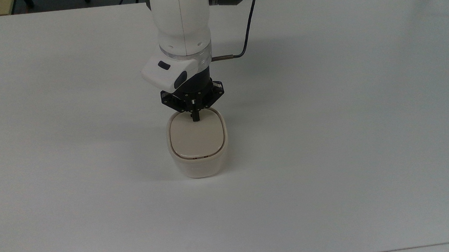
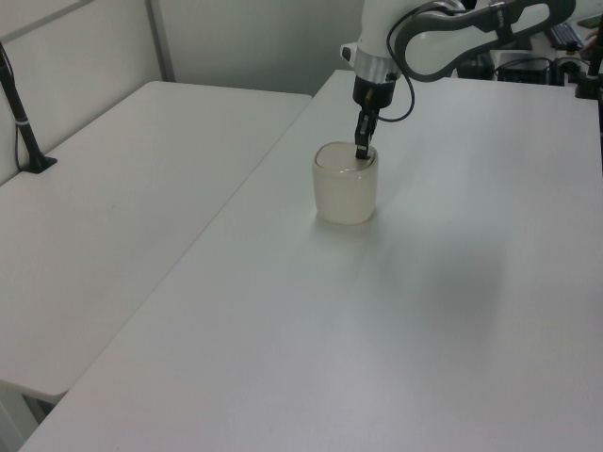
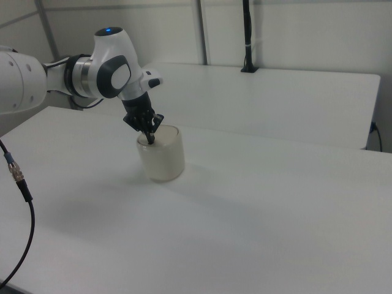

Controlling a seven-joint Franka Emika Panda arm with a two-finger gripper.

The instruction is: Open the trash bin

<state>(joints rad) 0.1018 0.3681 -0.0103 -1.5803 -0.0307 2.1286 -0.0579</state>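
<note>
The trash bin (image 1: 198, 159) is a small cream-white rounded-square tub standing on the white table, seen too in the left view (image 2: 345, 193) and the right view (image 3: 162, 156). Its beige flat lid (image 1: 197, 139) lies down, level with the rim. My gripper (image 1: 196, 118) points straight down with its fingers shut together into one black tip. That tip rests on the lid at the edge nearest the arm, covering the spot where the black button sits. In the left view the gripper (image 2: 362, 151) meets the bin's top, and in the right view the gripper (image 3: 150, 139) does the same.
The white table (image 1: 328, 134) stretches wide around the bin. A black cable (image 1: 246, 33) hangs from the arm's wrist. A second white table (image 2: 113, 207) stands at the left view's left, with a black post (image 2: 24, 132) clamped on it.
</note>
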